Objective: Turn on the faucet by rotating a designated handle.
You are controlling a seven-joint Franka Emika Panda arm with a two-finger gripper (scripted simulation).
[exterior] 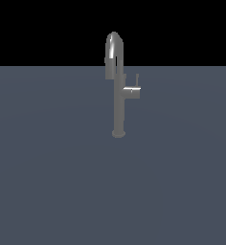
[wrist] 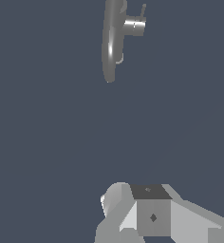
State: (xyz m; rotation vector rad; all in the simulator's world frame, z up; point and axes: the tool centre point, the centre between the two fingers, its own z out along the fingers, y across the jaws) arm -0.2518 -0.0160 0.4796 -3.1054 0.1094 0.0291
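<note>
Standing upright on a flat slate-grey floor (exterior: 48,182), the faucet (exterior: 118,103) rises as a slim grey metallic column from a round base, its gooseneck spout (exterior: 113,45) arching over the top against a black backdrop. The handle (exterior: 132,91), a short horizontal stub, branches from the column toward the exterior view's right, tipped with a thin lever rod (exterior: 137,79) pointing upward. The arm is not visible in the exterior view. The wrist view shows the faucet (wrist: 111,42) from above, its handle (wrist: 134,26) jutting sideways, well apart from the gripper (wrist: 152,216), of which only blocky grey parts appear at the picture's edge. Whether its fingers are apart or together cannot be told.
</note>
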